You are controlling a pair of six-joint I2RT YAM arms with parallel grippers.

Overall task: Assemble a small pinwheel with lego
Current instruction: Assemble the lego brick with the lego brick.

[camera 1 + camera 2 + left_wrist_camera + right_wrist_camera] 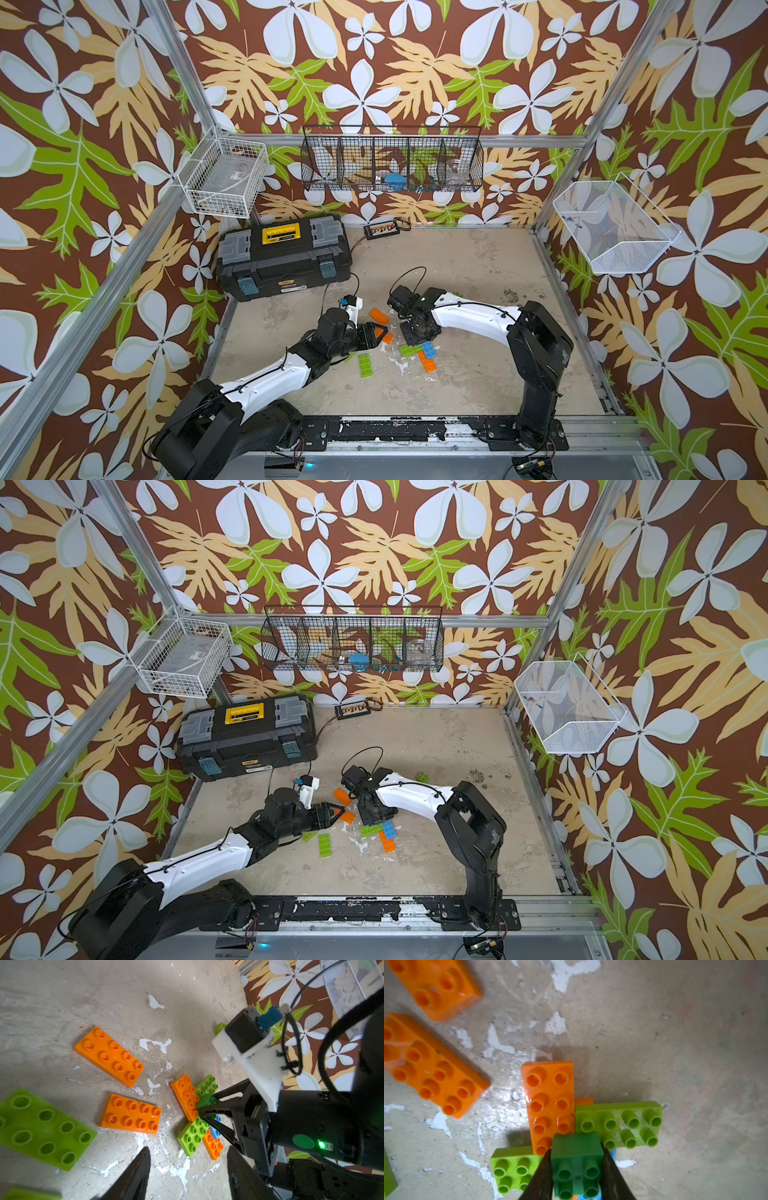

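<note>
Four orange and lime blades fan out in the pinwheel [192, 1134] on the table [457, 270], where the right gripper [576, 1147] clamps a dark green square brick [577, 1167] onto its hub, likely the last piece, while the left gripper [188, 1149] hangs spread and empty nearby.

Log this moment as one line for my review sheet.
phase: centre brick placement | right gripper: shut on green square brick at hub of pinwheel | left gripper: open, empty | loose: two orange bricks
</note>
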